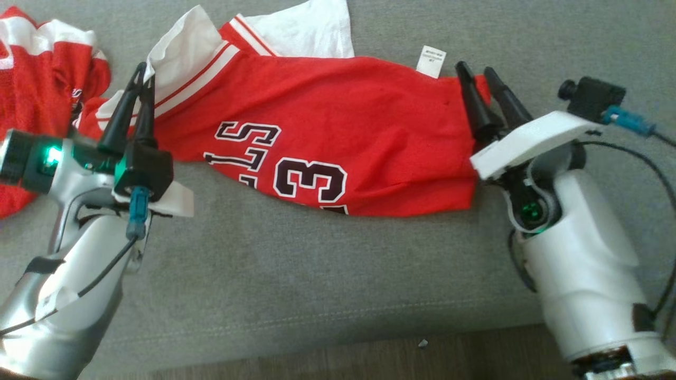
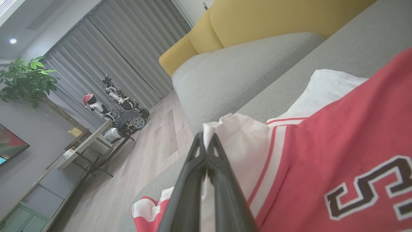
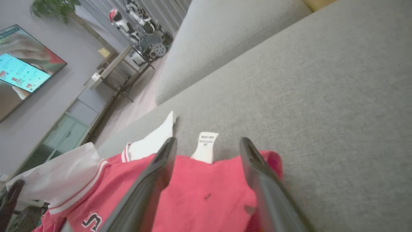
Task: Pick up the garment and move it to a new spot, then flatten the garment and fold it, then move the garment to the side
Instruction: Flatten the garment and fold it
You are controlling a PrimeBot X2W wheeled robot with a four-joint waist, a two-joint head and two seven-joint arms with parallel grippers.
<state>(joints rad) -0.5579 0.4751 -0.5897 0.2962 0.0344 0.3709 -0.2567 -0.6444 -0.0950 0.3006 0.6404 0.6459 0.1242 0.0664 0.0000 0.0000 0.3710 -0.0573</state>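
Note:
The garment (image 1: 338, 121), a red jersey with black white-outlined letters and a 3, lies spread across the grey sofa seat (image 1: 296, 274), its white sleeves at the top left. My left gripper (image 1: 143, 73) is shut on the garment's white, stripe-trimmed corner (image 2: 238, 135), and fabric shows between the fingers (image 2: 190, 180). My right gripper (image 1: 478, 74) stands open over the garment's right end (image 3: 209, 193), one finger on each side of the red cloth. The small white tag (image 1: 432, 60) sticks out just left of it, and in the right wrist view the tag (image 3: 206, 146) sits between the fingertips.
A second red-and-white garment (image 1: 37, 84) lies crumpled at the far left, close behind my left arm. The sofa's front edge and the wooden floor (image 1: 369, 359) run along the bottom. A grey cushion (image 2: 231, 77) and a yellow one (image 2: 257, 19) lie beyond; a table with another robot (image 2: 122, 109) stands farther off.

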